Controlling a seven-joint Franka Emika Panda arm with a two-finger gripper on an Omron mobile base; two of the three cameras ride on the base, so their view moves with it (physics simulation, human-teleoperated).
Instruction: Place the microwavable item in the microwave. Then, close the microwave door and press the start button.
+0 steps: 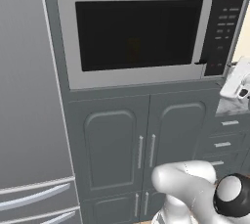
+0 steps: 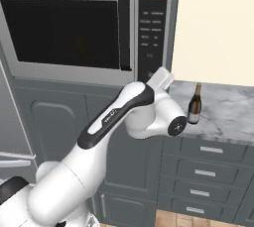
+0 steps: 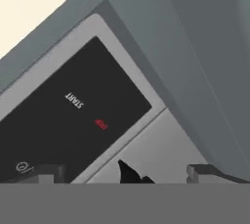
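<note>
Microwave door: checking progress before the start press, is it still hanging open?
No, the door sits flush in the microwave front, handle beside the control panel.

the microwave [image 1: 141,37] has a matt grey casing that looks like brushed metal. the microwave door [image 1: 132,34] carries a dark, smooth glass window, and at its 3 o'clock edge a black handle [image 2: 125,30] looks like plastic. the control panel [image 3: 73,115] is flat matt black. the cabinet doors [image 1: 141,149] look painted matt grey, with slim metal-looking handles. the counter [image 2: 228,107] looks like polished grey marble. the bottle [image 2: 194,106] is dark glossy glass. the arm [image 2: 99,146] is smooth glossy white.
</note>
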